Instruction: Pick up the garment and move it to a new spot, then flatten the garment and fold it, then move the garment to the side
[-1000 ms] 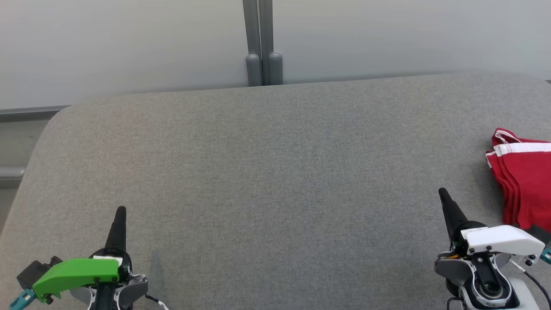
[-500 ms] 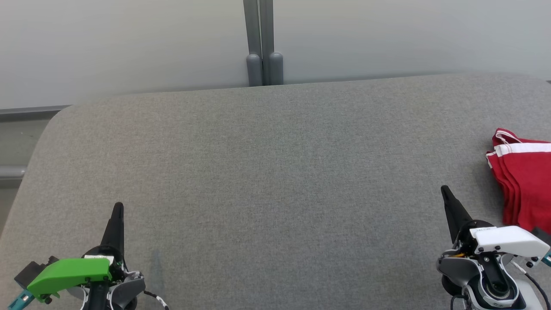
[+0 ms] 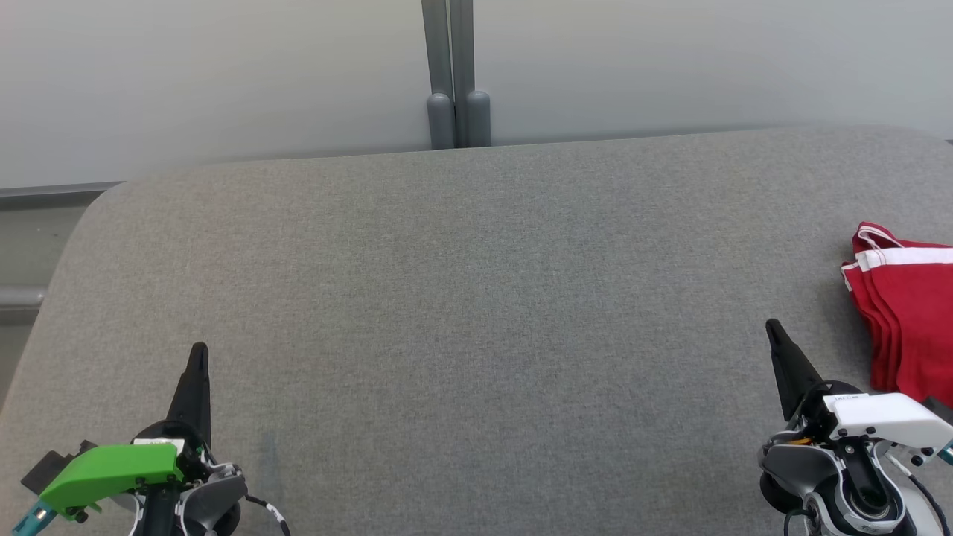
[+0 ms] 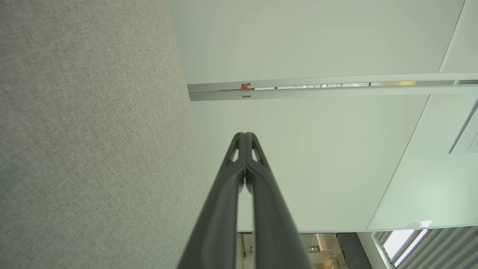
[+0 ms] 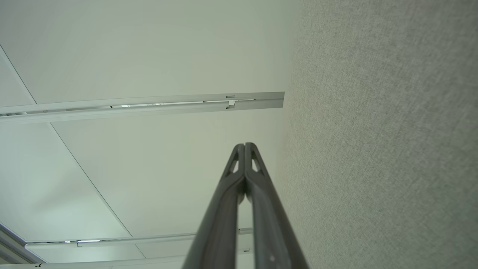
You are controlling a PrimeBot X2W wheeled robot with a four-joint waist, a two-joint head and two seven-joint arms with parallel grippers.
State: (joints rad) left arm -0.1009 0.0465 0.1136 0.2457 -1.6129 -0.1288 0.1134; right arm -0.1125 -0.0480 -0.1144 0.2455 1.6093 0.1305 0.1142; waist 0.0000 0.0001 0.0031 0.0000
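Head view: red garment (image 3: 904, 313), folded, white-trimmed, lies toward the right edge of the grey padded surface (image 3: 476, 298), seemingly set aside there; left gripper (image 3: 198, 356) and right gripper (image 3: 774, 331) near the front corners, both closed and empty, the middle open between them. Left wrist view: left fingers (image 4: 226, 201) pressed together, surface alongside, pale wall (image 4: 317, 149) beyond its far edge. Right wrist view: right fingers (image 5: 261, 209) likewise closed on nothing, free room ahead.
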